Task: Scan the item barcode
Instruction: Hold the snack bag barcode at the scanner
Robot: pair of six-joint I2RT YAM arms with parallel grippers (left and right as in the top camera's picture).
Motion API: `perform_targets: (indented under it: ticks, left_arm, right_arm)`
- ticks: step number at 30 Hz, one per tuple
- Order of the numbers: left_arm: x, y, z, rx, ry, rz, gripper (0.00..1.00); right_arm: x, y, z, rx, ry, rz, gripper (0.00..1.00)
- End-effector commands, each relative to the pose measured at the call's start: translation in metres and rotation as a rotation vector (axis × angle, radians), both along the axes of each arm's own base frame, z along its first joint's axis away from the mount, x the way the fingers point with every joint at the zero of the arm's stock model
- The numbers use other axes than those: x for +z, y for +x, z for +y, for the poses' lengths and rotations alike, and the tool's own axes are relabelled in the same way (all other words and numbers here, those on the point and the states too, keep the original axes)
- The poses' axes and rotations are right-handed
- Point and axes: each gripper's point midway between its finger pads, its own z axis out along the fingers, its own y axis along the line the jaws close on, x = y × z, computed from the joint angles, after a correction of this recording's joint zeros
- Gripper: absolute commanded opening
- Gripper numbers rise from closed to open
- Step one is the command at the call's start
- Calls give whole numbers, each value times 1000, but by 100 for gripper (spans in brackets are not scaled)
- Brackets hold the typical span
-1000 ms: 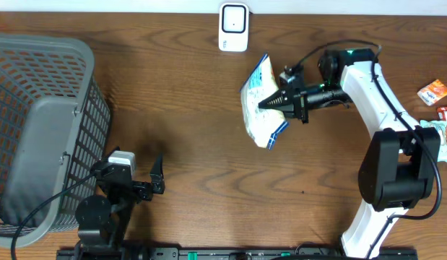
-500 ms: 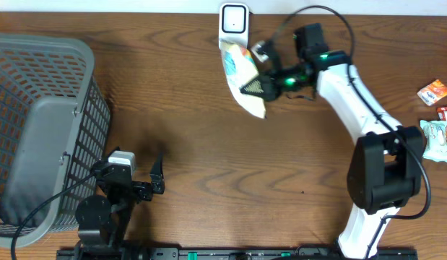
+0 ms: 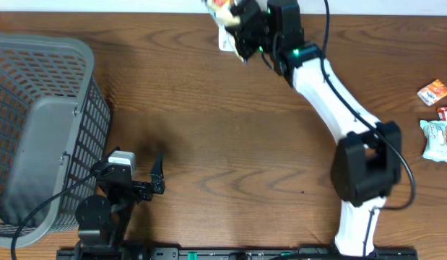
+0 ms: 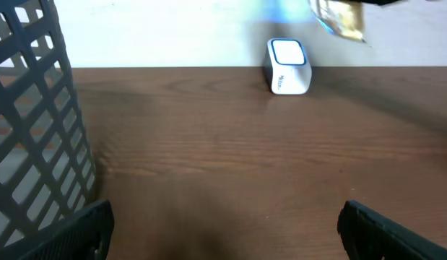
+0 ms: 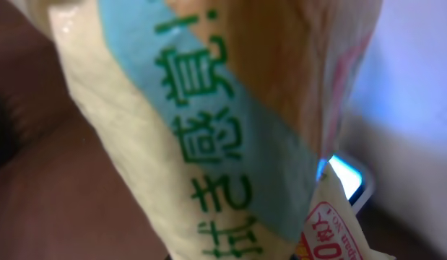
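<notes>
Swinging up from the middle of the bench (image 3: 209,144), my right pincer (image 3: 246,30) now sits at the 12 o'clock edge, clamped on the pack of wipes, which hangs over the white scanner (image 4: 288,66) and nearly hides it from overhead. My left pincer (image 3: 131,175) rests at 7 o'clock, jaws spread wide with nothing between them, beside the grey basket (image 3: 42,45) at 9 o'clock. Small packets (image 3: 434,92) lie at 3 o'clock.
</notes>
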Motion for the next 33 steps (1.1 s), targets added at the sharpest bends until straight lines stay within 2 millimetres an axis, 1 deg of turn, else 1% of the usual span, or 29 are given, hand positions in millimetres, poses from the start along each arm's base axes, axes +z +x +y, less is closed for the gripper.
perform_targets:
  ticks: [1, 4, 6, 9, 12, 19, 21, 22, 24, 25, 27, 28, 29, 30, 31, 32, 33]
  left_arm:
    - [0, 0, 2, 6, 15, -4, 99]
    - [0, 0, 2, 6, 15, -4, 99]
    - [0, 0, 2, 6, 15, -4, 99]
    - [0, 0, 2, 6, 15, -4, 99]
    - [0, 0, 2, 6, 15, -4, 99]
    - [0, 0, 2, 6, 15, -4, 99]
    - [0, 0, 2, 6, 15, -4, 99]
    - [0, 0, 2, 6, 15, -4, 99]
    - [0, 0, 2, 6, 15, -4, 99]
    - [0, 0, 2, 6, 15, -4, 99]
    - [0, 0, 2, 6, 15, -4, 99]
    - [0, 0, 2, 6, 15, -4, 99]
    - [0, 0, 2, 6, 15, -4, 99]
    - [0, 0, 2, 6, 15, -4, 99]
    - [0, 0, 2, 6, 15, -4, 99]
    - [0, 0, 2, 6, 15, -4, 99]
    - [0, 0, 2, 6, 15, -4, 99]
  right_arm:
    - [-20, 39, 9, -35, -23, -25, 1]
    - [-32, 60, 17, -43, -28, -20, 1]
    - [-39, 71, 21, -52, -18, -14, 1]
    - [-44, 77, 23, -64, 6, -2, 1]
    - [-46, 77, 24, -63, 6, 0, 1]
    - [-33, 76, 27, -75, 44, 14, 1]
    - [-24, 73, 25, -81, 48, 37, 1]
    - [-18, 71, 19, -98, 36, 52, 1]
    - [-5, 69, -8, -208, -8, 101, 1]
    - [-1, 67, -26, -297, -33, 132, 1]
    - [9, 56, -77, -532, -85, 217, 1]
    - [12, 46, -102, -646, -98, 265, 1]
    - [13, 30, -131, -771, -110, 332, 1]
    - [12, 20, -145, -826, -115, 375, 1]
    - [5, -3, -170, -913, -126, 483, 1]
    - [0, -14, -181, -947, -133, 539, 1]
    - [-13, -37, -204, -1014, -165, 653, 1]
